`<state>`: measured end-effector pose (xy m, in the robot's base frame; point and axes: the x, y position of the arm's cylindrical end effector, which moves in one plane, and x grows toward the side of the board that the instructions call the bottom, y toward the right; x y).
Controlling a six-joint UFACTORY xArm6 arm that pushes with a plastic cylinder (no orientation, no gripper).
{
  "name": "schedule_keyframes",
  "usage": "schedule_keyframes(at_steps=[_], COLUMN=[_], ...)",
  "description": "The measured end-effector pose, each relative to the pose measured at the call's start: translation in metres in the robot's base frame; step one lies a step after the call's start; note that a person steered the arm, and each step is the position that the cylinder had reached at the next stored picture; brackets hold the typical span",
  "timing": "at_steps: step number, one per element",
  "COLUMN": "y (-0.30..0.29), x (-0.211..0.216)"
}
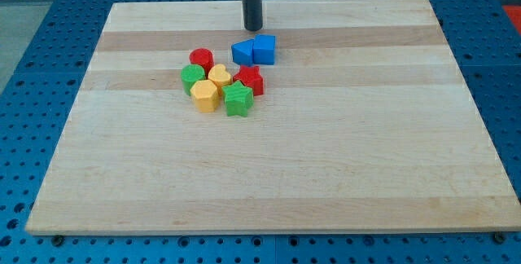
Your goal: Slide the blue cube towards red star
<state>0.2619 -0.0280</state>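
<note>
The blue cube (pixel 264 49) sits on the wooden board (pixel 269 174) near the view's top centre. It touches a second blue block (pixel 242 51) on its left. The red star (pixel 250 79) lies just below the two blue blocks, at the right of a tight cluster. A narrow gap separates it from the cube. My tip (pixel 254 29) is just above the blue pair, slightly left of the cube, close to it but apart.
The cluster also holds a red cylinder (pixel 201 58), a green cylinder (pixel 192 75), a yellow heart (pixel 218 74), a yellow hexagon-like block (pixel 204 96) and a green star (pixel 238 99). A blue perforated table surrounds the board.
</note>
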Motion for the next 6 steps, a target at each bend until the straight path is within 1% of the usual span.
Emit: schedule_keyframes(at_steps=[2,4,6], y=[0.012,0.036,0.040], x=[0.025,0.032,0.053])
